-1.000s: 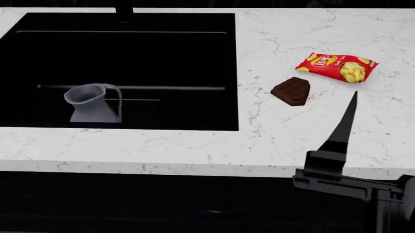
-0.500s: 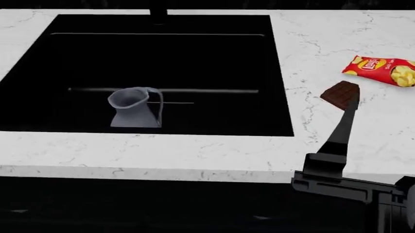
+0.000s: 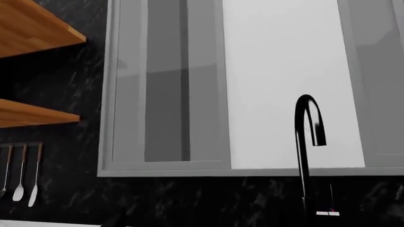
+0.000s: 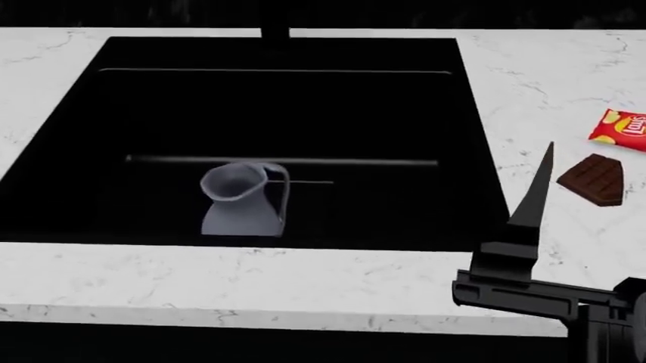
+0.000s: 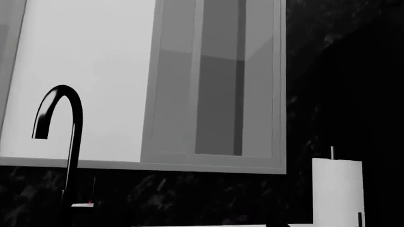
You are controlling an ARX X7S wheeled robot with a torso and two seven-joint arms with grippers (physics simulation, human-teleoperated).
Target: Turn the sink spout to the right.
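Sink [image 4: 474, 136]: black basin set into the white marbled counter [image 4: 253, 283], filling most of the head view.
Spout [image 3: 307, 142]: black gooseneck at the sink's far edge, in front of a grey window [image 3: 284, 85]; only its base [image 4: 274, 32] shows in the head view. A pale tab with a red dot sits by its foot.
Pitcher [image 4: 242, 200]: grey, upright inside the sink, near its front wall.
Chocolate [image 4: 594, 180]: dark bar on the counter, right of the sink.
Crisps [image 4: 621, 128]: red bag beyond the chocolate, farther from the sink, cut by the picture edge.
Right gripper [image 4: 540, 185]: one thin black finger points up over the counter right of the sink, well apart from the spout; whether the claw is spread or pressed together, I cannot tell.
Left gripper: not seen.
Paper roll [image 5: 338, 191]: white, upright, right of the spout.
Shelves [image 3: 31, 33]: wooden, left of the window, with utensils [image 3: 19, 177] hanging below.
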